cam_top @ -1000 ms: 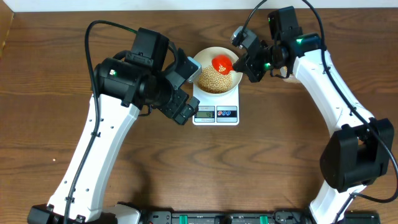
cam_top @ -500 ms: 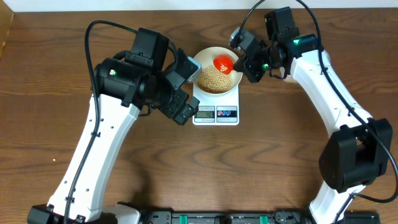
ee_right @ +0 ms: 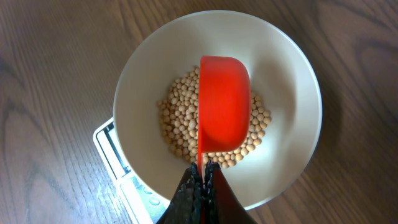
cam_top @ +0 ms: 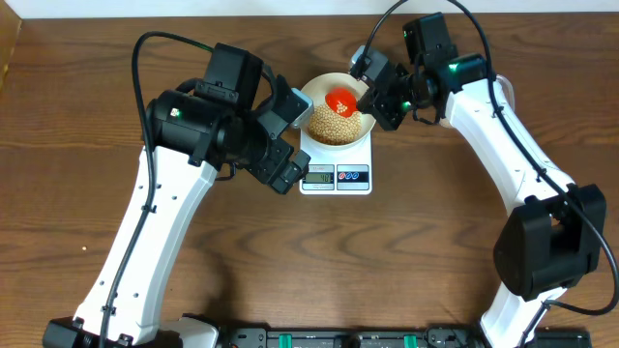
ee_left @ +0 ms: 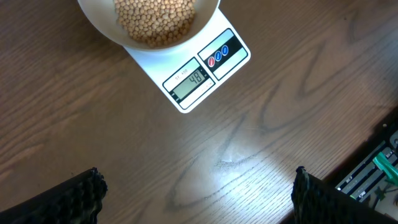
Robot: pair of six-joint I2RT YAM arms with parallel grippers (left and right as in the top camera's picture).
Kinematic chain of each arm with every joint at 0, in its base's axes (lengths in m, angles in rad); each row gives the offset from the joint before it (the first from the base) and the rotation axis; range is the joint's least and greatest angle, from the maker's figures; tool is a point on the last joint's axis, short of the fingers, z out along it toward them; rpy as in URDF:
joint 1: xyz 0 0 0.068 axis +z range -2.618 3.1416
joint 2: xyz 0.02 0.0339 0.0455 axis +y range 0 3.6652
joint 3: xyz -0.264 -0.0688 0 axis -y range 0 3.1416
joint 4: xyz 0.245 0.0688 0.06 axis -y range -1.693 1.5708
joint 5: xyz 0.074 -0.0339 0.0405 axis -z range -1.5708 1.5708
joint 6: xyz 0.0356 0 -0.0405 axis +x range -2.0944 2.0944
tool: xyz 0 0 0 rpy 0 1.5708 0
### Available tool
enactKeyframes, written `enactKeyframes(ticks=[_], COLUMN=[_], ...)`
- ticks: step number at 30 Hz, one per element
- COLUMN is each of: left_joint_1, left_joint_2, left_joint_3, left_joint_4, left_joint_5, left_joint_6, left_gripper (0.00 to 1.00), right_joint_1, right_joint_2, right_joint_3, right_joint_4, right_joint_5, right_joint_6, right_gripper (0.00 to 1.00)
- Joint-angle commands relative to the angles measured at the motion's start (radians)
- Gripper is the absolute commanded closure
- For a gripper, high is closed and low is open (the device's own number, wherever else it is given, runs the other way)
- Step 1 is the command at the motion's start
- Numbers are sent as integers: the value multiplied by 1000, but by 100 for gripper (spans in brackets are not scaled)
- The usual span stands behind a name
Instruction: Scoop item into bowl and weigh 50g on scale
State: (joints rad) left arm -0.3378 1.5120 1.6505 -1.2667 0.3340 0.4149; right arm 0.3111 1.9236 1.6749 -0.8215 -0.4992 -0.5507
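R gripper (ee_right: 200, 177) shut on red scoop (ee_right: 224, 102) handle, over bowl (ee_right: 292, 74), prob. for top-up. L gripper (ee_left: 199, 202) open, empty, idle at 9 o'clock of scale (cam_top: 336, 176).

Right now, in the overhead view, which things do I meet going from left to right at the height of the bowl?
The left gripper, open → bowl of beans → right gripper, shut on the red scoop. Scoop and scale overlap the bowl, so I leave them unplaced.
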Motion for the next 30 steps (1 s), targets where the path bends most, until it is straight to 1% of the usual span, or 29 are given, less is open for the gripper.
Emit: enactKeyframes(ticks=[1, 10, 14, 30], left_joint_1=[0, 0, 0, 0], left_joint_2=[-16, -16, -16, -16], left_joint_3=[10, 10, 10, 10], left_joint_4=[0, 0, 0, 0], left_joint_5=[-6, -6, -6, -6], left_joint_6=[-10, -10, -10, -10], left_gripper=[2, 2, 2, 2], right_joint_1=[7, 24, 40, 43], right_joint_2=[-8, -8, -8, -8], right_joint_3=[27, 27, 27, 27], right_joint_4=[2, 2, -2, 0], right_joint_5=[3, 43, 109, 108], right_joint_6=[-25, -40, -42, -54], right_gripper=[99, 99, 99, 99])
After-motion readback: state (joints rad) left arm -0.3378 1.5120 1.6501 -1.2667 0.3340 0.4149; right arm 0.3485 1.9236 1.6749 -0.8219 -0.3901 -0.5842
